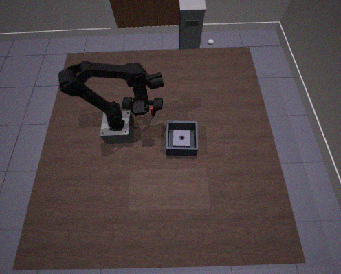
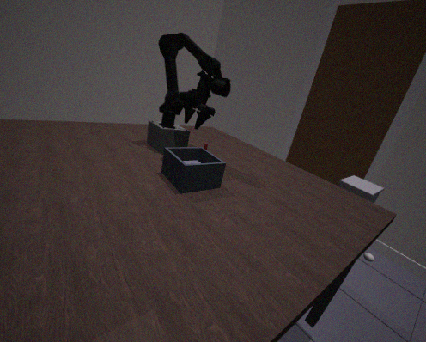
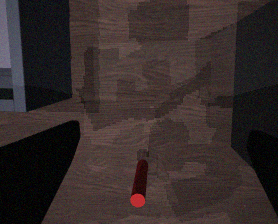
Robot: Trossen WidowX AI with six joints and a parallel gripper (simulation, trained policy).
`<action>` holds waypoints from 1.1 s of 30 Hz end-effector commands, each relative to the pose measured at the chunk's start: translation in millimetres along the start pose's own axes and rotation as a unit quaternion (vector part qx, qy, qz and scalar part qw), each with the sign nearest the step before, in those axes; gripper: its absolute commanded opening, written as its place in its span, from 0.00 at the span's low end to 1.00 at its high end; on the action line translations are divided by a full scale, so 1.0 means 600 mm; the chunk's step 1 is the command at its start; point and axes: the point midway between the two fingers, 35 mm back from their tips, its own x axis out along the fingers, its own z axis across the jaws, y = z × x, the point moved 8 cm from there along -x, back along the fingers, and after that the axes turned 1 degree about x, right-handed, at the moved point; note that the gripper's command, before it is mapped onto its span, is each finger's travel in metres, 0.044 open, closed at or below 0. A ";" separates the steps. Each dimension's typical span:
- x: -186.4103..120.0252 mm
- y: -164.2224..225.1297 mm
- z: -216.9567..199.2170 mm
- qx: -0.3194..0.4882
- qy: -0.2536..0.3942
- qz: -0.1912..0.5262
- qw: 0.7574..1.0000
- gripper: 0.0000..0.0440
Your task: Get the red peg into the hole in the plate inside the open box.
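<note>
On brown wood (image 1: 165,237) (image 2: 142,241) (image 3: 115,175), (dim, really) pale tiled floor (image 1: 20,117) (image 2: 365,301), grey walls (image 1: 62,15) (image 2: 86,60)

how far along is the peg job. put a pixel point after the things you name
Nothing looks finished: the red peg (image 1: 152,112) (image 2: 206,146) (image 3: 140,181) stands on the table outside the box (image 1: 181,152) (image 2: 202,178). The open gripper (image 1: 142,104) (image 2: 191,125) is above it, holding nothing. Left: grasp it, lower it in, seat it in the plate's (image 1: 177,142) bare hole (image 1: 181,138).

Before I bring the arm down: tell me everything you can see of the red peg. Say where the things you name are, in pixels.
The red peg (image 1: 152,112) (image 2: 206,146) (image 3: 140,181) is a slim, plain cylinder with a flat round top, brighter than its dark red side. It stands upright on the wooden table, outside the box, near its wall. Nothing grips it; its material is unclear.
</note>
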 end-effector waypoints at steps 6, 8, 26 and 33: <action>0.044 0.052 0.001 -0.091 0.009 0.000 0.996 1.00; 0.055 0.063 0.002 -0.107 0.006 0.001 0.994 1.00; 0.158 0.133 0.012 -0.180 -0.050 0.040 0.982 0.99; 0.175 0.145 0.011 -0.190 -0.040 0.054 0.979 0.69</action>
